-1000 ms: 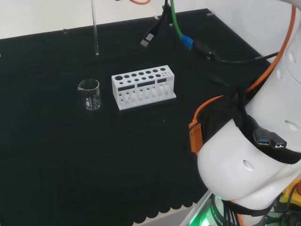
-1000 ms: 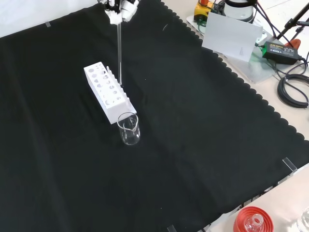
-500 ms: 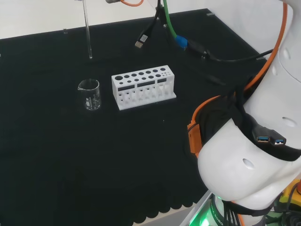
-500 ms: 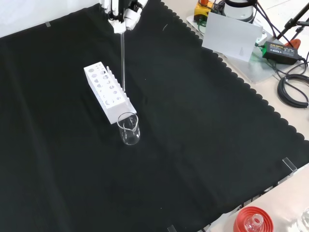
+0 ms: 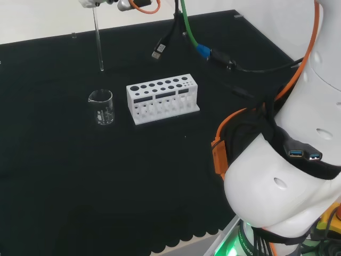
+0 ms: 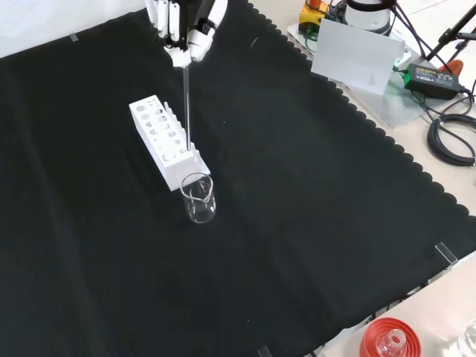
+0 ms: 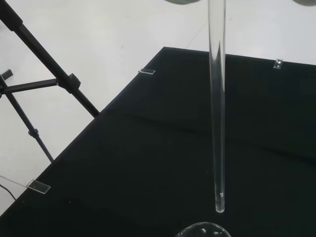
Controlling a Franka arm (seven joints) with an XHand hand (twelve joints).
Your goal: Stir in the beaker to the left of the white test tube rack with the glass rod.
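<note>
Black cloth (image 6: 312, 223) covers the bench; pale floor lies beyond its edge in the wrist view, with a dark tripod (image 7: 44, 89) at the left of that frame.

Hard to make out: my hand (image 6: 184, 26) is cut off by the top edge of the front view, so just the lower fingers (image 6: 195, 46) show. In the head view little more than a white scrap of it appears at the top edge, upper left. Whether the beaker (image 5: 101, 106) holds any liquid I cannot tell; the glass looks clear. In the wrist view just the beaker's rim (image 7: 205, 230) shows, cut by the frame's edge.

Fingers: curled and pinched on the top end of the glass rod (image 6: 186, 104), which hangs upright from them.

Rod tip: in the head view it sits above the beaker, clear of the rim, not inside. In the wrist view the tip ends just short of the rim.

Beaker stands left of the white test tube rack (image 5: 162, 98) in the head view, centre-left of frame; in the front view it is below the rack's near end, just beside it.
</note>
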